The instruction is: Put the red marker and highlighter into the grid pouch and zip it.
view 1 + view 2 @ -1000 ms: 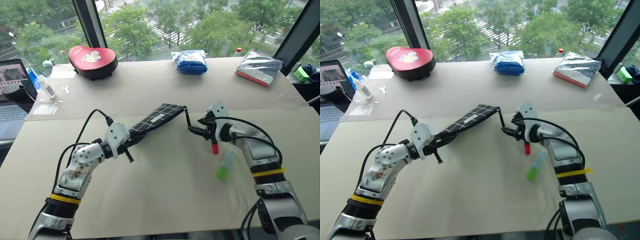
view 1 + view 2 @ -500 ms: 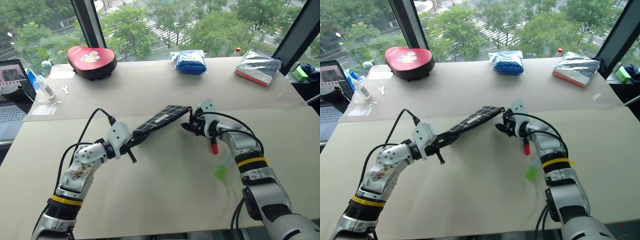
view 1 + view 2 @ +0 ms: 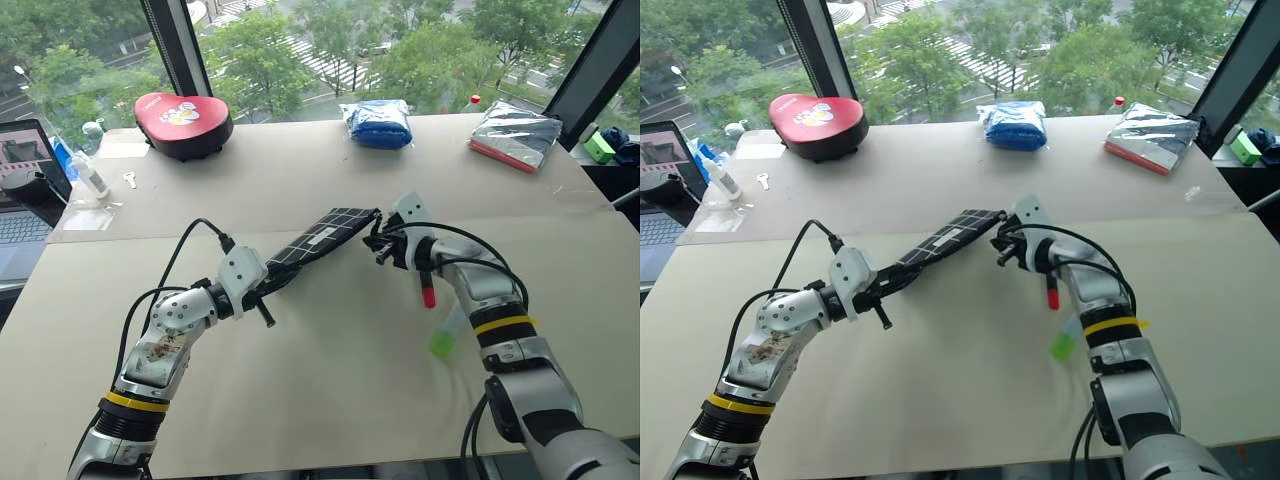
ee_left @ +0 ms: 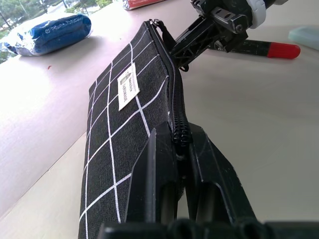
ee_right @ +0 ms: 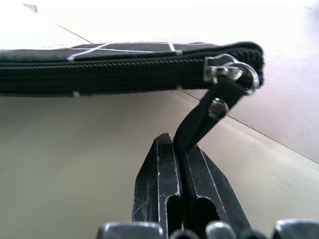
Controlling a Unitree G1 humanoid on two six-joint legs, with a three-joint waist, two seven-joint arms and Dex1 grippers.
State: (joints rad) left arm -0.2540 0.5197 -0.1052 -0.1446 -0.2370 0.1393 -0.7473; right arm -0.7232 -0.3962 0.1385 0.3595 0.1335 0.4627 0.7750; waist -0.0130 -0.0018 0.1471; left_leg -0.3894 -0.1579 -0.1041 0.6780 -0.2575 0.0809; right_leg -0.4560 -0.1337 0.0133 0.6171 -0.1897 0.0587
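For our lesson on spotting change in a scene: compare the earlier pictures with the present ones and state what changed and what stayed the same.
The right gripper moved left toward the grid pouch and closed on its zipper pull strap, which it had only been near with open jaws. The left gripper stays clamped on the pouch's other end. The red marker and highlighter lie unmoved on the table.

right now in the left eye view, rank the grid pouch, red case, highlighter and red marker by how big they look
1. grid pouch and red case: alike, and the case sits farther off, so unranked
2. highlighter
3. red marker, partly hidden by the right gripper
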